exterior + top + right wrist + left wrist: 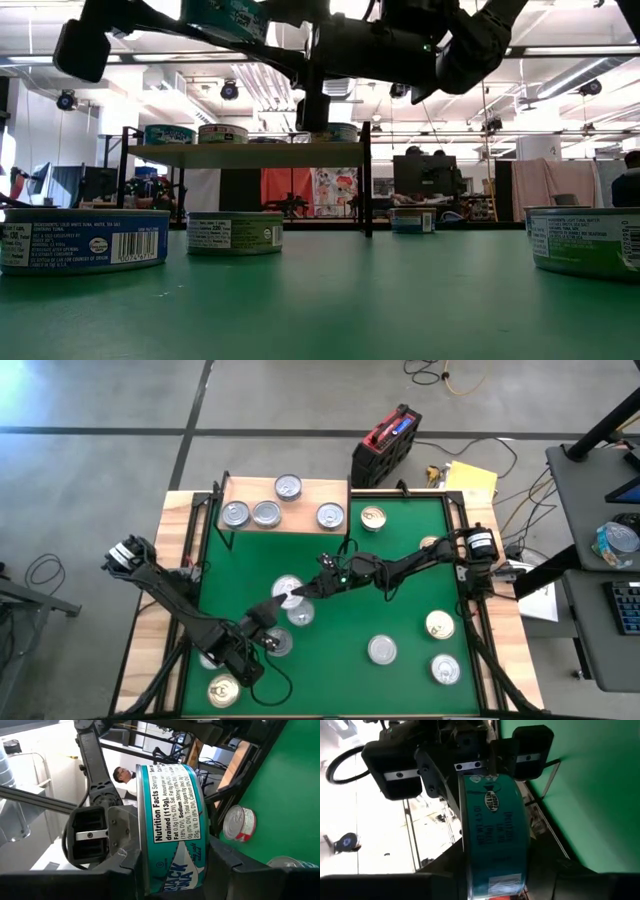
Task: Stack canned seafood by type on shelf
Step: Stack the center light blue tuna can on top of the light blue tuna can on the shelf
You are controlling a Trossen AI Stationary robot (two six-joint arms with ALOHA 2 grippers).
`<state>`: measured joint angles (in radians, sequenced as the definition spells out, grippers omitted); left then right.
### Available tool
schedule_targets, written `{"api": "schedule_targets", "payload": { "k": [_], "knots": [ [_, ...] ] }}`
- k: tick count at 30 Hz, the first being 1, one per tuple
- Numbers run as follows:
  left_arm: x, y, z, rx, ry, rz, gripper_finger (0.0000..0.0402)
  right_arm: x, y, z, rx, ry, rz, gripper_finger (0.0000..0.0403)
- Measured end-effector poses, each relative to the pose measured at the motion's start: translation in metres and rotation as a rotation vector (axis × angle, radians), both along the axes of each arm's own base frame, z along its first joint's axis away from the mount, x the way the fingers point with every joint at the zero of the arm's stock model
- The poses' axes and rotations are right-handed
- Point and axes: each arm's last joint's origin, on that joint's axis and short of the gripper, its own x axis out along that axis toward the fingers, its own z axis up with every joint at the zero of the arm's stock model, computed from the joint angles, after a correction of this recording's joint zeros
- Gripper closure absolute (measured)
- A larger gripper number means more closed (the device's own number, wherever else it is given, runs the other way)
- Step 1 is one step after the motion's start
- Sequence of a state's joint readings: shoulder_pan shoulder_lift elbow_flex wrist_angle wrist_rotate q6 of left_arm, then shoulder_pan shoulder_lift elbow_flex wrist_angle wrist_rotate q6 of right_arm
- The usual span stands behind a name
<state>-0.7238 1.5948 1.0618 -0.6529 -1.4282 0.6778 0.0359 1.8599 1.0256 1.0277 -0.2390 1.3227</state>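
A teal-sided can (287,589) hangs above the middle of the green mat (400,590), and both grippers are shut on it. My left gripper (273,610) reaches it from the near left, my right gripper (299,593) from the right. The wrist views show its teal wall (495,835) (170,830) between the fingers; the low view shows it high up (225,17). The shelf (320,488) stands at the mat's far left on black legs and carries several silver-topped cans (266,513). More cans lie on the mat, their flat bases down (382,650). My left gripper pinches the can across its two flat faces, one finger on each, at the rim nearest me (492,882). It comes level from the table's near left. The can is clear of the mat and about level. My right gripper pinches the same can across its flat faces at the opposite rim (165,875); its fingers (225,865) hug both faces. It comes level from the table's right. The lid faces up.
Two silver-topped cans (300,615) (278,643) lie right under the grippers. Gold-topped cans (373,517) (440,625) (222,690) and silver ones (446,668) are spread over the mat. A red case (385,445) sits on the floor beyond the table. A person (120,774) is in the room.
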Motion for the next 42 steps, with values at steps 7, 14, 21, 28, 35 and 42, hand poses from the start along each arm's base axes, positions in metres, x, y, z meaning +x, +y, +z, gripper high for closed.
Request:
{"api": "schedule_targets", "payload": {
  "k": [7,14,21,28,35,42],
  "knots": [
    [-0.004,0.004,0.012,-0.091,-0.132,0.025,0.0283,0.0,-0.002,0.003,-0.009,-0.021,-0.008,0.0155],
    [-0.016,0.012,0.031,-0.324,-0.222,0.012,0.0283,0.0,-0.002,0.004,-0.041,-0.032,0.032,0.0112],
    [-0.041,0.03,0.061,-0.439,-0.357,0.025,0.0283,-0.001,0.001,0.0,-0.07,-0.01,0.1,0.0114],
    [-0.055,0.048,0.078,-0.469,-0.384,0.04,0.0283,-0.002,0.002,0.002,-0.118,-0.038,0.152,0.0128],
    [-0.068,0.073,0.076,-0.476,-0.3,0.128,0.0283,-0.006,0.004,0.012,-0.189,-0.096,0.228,0.0137],
    [-0.079,0.096,0.07,-0.508,-0.305,0.295,0.0283,-0.011,0.006,0.022,-0.249,-0.151,0.275,0.0138]
  ]
}}
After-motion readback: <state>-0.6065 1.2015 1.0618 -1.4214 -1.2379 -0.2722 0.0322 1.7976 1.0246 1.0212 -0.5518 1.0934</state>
